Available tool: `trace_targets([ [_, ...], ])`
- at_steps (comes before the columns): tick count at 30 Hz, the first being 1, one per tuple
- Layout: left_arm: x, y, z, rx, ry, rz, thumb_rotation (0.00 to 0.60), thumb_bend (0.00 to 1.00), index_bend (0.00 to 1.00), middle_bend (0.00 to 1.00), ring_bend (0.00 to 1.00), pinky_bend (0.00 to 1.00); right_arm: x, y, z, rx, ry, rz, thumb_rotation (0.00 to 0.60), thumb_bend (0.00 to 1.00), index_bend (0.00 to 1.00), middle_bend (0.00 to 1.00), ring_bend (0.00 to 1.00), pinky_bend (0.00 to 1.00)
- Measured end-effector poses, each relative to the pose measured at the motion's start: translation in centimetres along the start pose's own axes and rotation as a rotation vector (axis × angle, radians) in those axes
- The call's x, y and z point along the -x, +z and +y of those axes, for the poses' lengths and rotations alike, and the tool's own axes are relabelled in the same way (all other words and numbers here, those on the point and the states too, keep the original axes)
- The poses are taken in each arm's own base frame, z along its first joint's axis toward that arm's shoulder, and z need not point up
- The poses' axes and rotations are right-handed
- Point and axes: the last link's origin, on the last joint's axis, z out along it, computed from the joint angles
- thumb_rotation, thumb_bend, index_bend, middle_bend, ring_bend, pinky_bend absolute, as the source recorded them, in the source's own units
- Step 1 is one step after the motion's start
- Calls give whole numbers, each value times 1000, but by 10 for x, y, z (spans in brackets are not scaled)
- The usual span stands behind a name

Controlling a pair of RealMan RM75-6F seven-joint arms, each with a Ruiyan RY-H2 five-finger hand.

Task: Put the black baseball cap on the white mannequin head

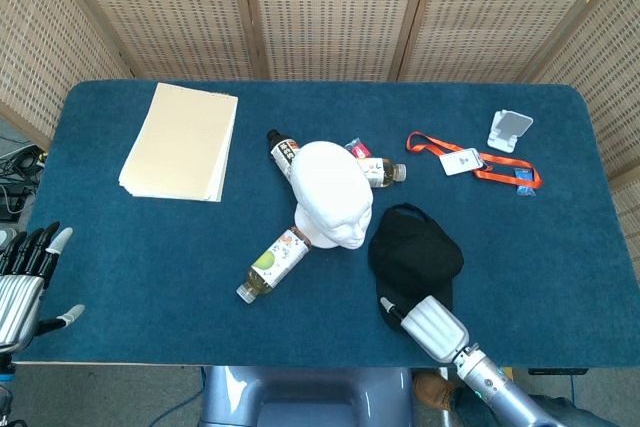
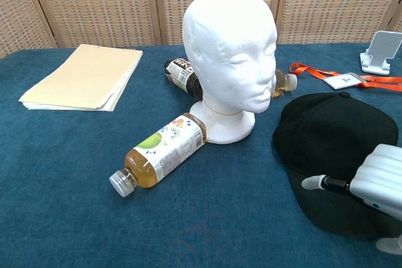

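The white mannequin head (image 1: 332,197) stands upright mid-table, also in the chest view (image 2: 229,61), facing front right. To its right the black baseball cap (image 1: 415,247) lies flat on the blue cloth (image 2: 336,142), brim toward the front edge. My right hand (image 1: 428,325) is down at the brim, back up, holding nothing; in the chest view it (image 2: 377,186) covers the brim's right part, with one fingertip (image 2: 309,183) stretched left. My left hand (image 1: 25,282) stays off the table's front left corner, fingers spread and empty.
A tea bottle (image 1: 273,263) lies in front of the mannequin's left side, and two more bottles (image 1: 283,153) (image 1: 380,170) lie behind it. A stack of cream paper (image 1: 182,142) sits back left. An orange lanyard with badge (image 1: 470,163) and a white phone stand (image 1: 510,130) are back right.
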Motion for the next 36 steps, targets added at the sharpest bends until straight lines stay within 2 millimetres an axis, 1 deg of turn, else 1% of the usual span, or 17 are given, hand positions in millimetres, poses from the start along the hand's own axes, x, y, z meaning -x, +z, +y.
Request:
trace_targets([
  [7,1,0,1,4,1,-8,600,0,0,0,0,0,1,7,-6,14,14,26,600,214,215,925,1000,1000],
  [10,2,0,1,4,2,-7,600,0,0,0,0,0,2,10,-8,18,13,29,600,248,216,925,1000,1000],
  [12,1,0,1,3,0,-5,600,0,0,0,0,0,3,11,-9,21,5,27,600,335,220,927,1000,1000],
  [14,1,0,1,1,-2,-4,600,0,0,0,0,0,5,11,-9,26,-5,26,600,472,224,928,1000,1000],
  [15,1,0,0,0,-4,-3,600,0,0,0,0,0,6,11,-9,30,-8,29,600,513,224,929,1000,1000],
  [19,0,0,-1,-2,-8,-2,600,0,0,0,0,0,5,11,-6,61,-24,65,600,659,228,934,1000,1000],
  [22,-1,0,-1,-1,-10,-1,600,0,0,0,0,0,3,12,-1,94,-45,102,600,711,235,935,1000,1000],
  [24,-1,-1,-1,-1,-12,-1,600,0,0,0,0,0,2,12,4,120,-60,129,600,706,241,935,1000,1000],
  [29,-1,-1,0,2,-12,-2,600,0,0,0,0,0,-2,11,22,196,-95,185,600,654,249,935,1000,1000],
  [36,0,-1,1,3,-10,-4,600,0,0,0,0,0,0,14,45,289,-153,196,600,610,267,934,1000,1000],
])
